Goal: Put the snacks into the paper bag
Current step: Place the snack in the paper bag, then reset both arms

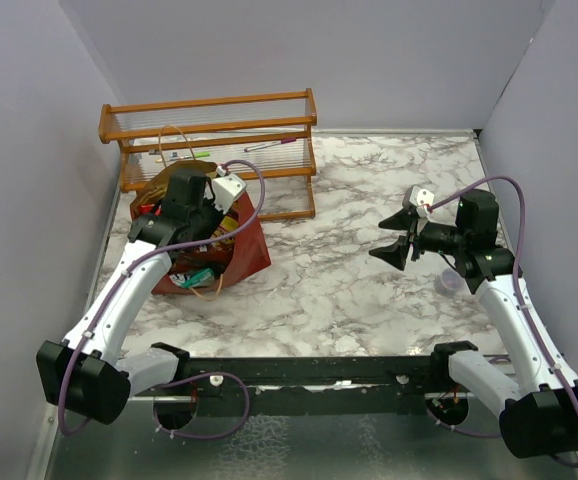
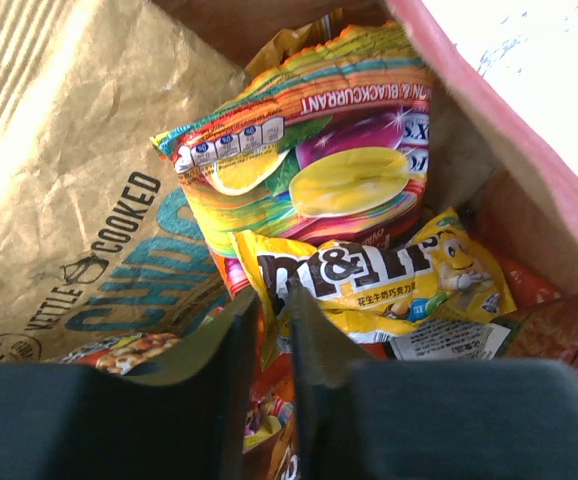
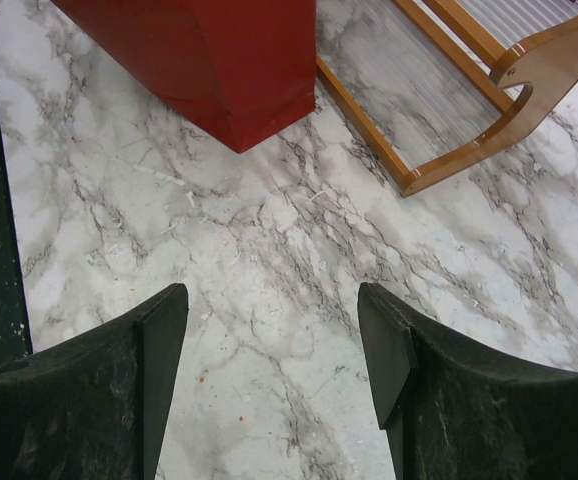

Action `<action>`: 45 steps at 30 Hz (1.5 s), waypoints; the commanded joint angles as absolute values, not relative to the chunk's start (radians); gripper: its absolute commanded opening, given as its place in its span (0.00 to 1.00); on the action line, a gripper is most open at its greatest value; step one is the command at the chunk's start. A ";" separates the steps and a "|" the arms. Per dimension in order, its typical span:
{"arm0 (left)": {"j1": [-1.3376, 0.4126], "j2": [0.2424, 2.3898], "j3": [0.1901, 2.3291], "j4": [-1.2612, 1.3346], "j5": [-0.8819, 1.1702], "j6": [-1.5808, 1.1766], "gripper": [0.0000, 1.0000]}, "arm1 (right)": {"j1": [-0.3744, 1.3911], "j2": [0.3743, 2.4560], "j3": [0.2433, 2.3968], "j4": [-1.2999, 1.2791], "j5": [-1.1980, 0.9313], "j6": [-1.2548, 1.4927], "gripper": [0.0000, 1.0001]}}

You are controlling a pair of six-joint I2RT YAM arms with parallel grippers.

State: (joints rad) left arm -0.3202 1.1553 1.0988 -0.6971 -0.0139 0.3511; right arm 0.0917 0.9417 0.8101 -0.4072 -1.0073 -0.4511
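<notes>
- The left pincer (image 2: pixel 272 292) hangs inside the bag (image 2: pixel 489 130). Its jaws are parted by only a slim gap, and the left end of the M&M's packet shows between them.
- The M&M's packet (image 2: pixel 369 280) lies right under its tips, the fruit packet (image 2: pixel 319 150) just beyond, and the chips bag (image 2: pixel 69 200) to its left. Every snack I can make out sits in the bag.
- If the pincer lifts with so narrow a gap, a crinkled foil edge may catch on a tip and ride out with it.
- The paper wall stands close on its right. A sideways pull could drag the rim, tip the bag and spill packets onto the counter (image 1: pixel 349 290).
- A thin string handle near the wrist might snag as the arm rises.
- The right pincer (image 3: pixel 272 300) is spread wide and empty over bare counter, with the bag well ahead and to its left.
- The cup (image 1: pixel 451 281) sits just behind this pincer, beside the arm, so a careless swing could knock it over.
</notes>
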 commanded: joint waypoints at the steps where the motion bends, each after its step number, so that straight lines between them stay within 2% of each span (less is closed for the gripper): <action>1: -0.314 1.153 1.118 -0.734 -0.079 0.360 0.31 | 0.097 0.937 0.799 -0.382 -0.991 -0.468 0.69; 4: -0.315 1.147 1.147 -0.737 -0.082 0.362 0.44 | 0.097 0.936 0.800 -0.382 -0.992 -0.468 0.69; 8: -0.315 1.125 1.172 -0.700 -0.088 0.353 0.56 | 0.097 0.936 0.800 -0.383 -0.992 -0.466 0.69; 15: -0.302 1.077 1.180 -0.604 -0.098 0.317 0.70 | 0.097 0.937 0.801 -0.381 -0.981 -0.463 0.69; 22: -0.242 0.995 1.121 -0.497 -0.098 0.248 0.79 | 0.097 0.971 0.820 -0.379 -0.875 -0.438 0.76; 26: -0.218 0.948 1.108 -0.461 -0.125 0.223 0.86 | 0.096 0.979 0.823 -0.344 -0.719 -0.402 1.00; 30: -0.179 0.915 1.079 -0.400 -0.211 0.153 0.90 | 0.094 1.001 0.833 -0.310 -0.511 -0.351 0.99; 34: -0.150 0.888 1.054 -0.346 -0.317 0.130 0.99 | 0.089 1.000 0.837 -0.282 -0.428 -0.304 0.99; 45: -0.089 0.814 1.038 -0.342 -0.275 0.097 0.99 | 0.085 0.948 0.822 -0.196 -0.250 -0.212 0.99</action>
State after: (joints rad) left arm -0.1081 0.8486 1.0397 -0.3748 -0.2630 0.1291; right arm 0.0898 0.9855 0.8108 -0.2768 -0.3733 -0.2680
